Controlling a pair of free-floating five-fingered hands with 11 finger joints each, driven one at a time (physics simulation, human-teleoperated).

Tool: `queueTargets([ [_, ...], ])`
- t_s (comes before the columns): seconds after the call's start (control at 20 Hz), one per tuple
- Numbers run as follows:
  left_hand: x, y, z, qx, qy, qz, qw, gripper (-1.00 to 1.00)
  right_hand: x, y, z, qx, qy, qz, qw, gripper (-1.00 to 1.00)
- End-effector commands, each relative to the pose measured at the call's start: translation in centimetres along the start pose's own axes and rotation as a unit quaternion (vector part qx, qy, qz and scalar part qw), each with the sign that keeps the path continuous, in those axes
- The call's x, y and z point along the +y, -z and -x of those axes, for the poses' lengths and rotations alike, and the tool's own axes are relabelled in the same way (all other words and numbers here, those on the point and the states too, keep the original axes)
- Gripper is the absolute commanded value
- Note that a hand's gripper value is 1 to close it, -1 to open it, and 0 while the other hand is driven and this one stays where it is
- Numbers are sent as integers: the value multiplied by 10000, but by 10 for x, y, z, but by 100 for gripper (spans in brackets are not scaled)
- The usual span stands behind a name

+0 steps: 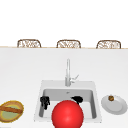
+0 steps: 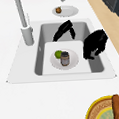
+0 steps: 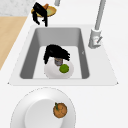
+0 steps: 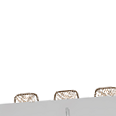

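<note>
Fingers [image 3: 65,56] drooping slack, my right hand [image 3: 53,51] is hovering over the jar [image 2: 64,58], gripping nothing. The jar is sitting untouched on its plate [image 2: 73,61]. My left hand [image 1: 45,101] is idling, fingers loose and empty, at the front-left corner of the sink [image 2: 26,69].

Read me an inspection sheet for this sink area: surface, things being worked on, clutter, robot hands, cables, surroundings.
Surface: white counter, grey sink, faucet behind it.
Job's things: sink plate bearing a green fruit and a jar.
Clutter: counter plate with a brown fruit, right of sink; yellow dish with bread stick, left; red sphere in front.
Robot hands: left robot hand over sink's left side; right robot hand above the jar, fingers relaxed.
Cables: nothing seen.
Surroundings: woven chair backs beyond the counter.
</note>
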Motion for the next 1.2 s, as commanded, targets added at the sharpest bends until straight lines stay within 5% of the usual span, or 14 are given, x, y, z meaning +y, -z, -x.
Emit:
queueTargets([
  [0.0, 0, 0, 0, 0, 0, 0, 10000, 0, 3, -4, -13, -245, -408, -270, 9985, -100],
  [0.5, 0, 0, 0, 0, 0, 0, 10000, 0, 5, -1, -53, 3, -315, -777, 9965, -100],
  [0.95, 0, 0, 0, 0, 0, 0, 10000, 0, 17, 48, -74, 87, -275, -1032, 9942, -100],
  [1.15, 0, 0, 0, 0, 0, 0, 10000, 0, 24, 63, -79, 197, -328, -1367, 9899, -100],
])
